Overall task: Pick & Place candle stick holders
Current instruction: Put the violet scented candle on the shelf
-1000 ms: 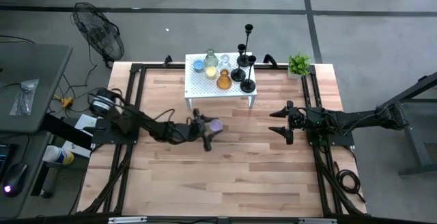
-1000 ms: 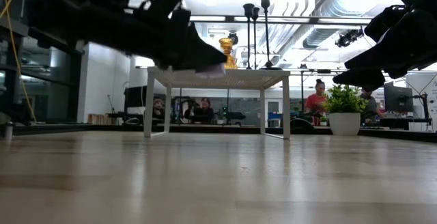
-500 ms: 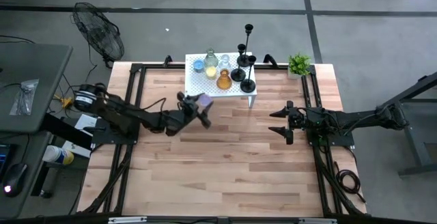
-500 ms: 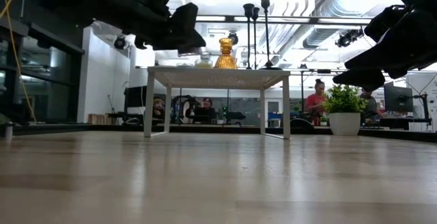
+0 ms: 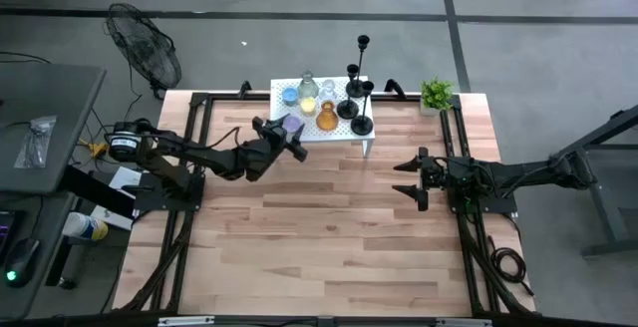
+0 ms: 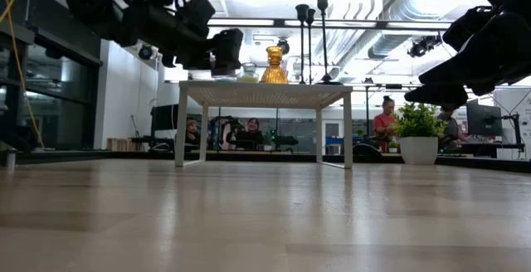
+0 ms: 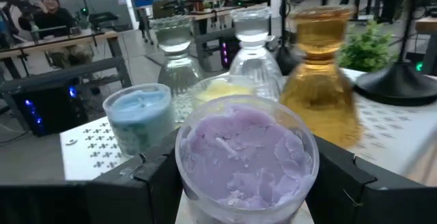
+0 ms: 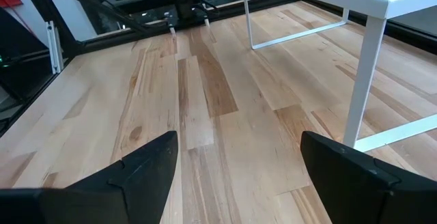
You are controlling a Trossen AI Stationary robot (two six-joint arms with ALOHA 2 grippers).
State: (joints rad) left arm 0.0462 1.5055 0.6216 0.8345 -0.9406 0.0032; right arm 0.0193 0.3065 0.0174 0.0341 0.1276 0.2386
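My left gripper (image 5: 289, 134) is shut on a purple glass candle holder (image 7: 246, 157) and carries it at the near left edge of the small white table (image 5: 299, 133). On that table stand a blue holder (image 7: 138, 115), a yellow one (image 7: 222, 87), an amber one (image 7: 321, 80), two clear glass ones (image 7: 174, 50) and three slim black candlesticks (image 5: 357, 88) on their round bases. My right gripper (image 5: 409, 178) waits open over the wooden table at the right, with nothing between its fingers. My left gripper pinches the purple holder's round glass wall (image 7: 188, 173) between its two fingers, one on each side. The fingers (image 7: 147, 179) lie level and reach in from the table's left side. The holder sits upright, mouth up, lifted clear of the wooden table.
A small green potted plant (image 5: 436, 94) stands at the far right corner. Black rails (image 5: 194, 148) run along the table's left and right sides. The wood (image 5: 329, 237) in front of the white table is bare. People sit in the room behind the table.
My left gripper has risen and swung toward the far edge, from over the bare wood up to the white table's near left edge, levelling out as it went. The purple holder has travelled with it, still upright in the fingers.
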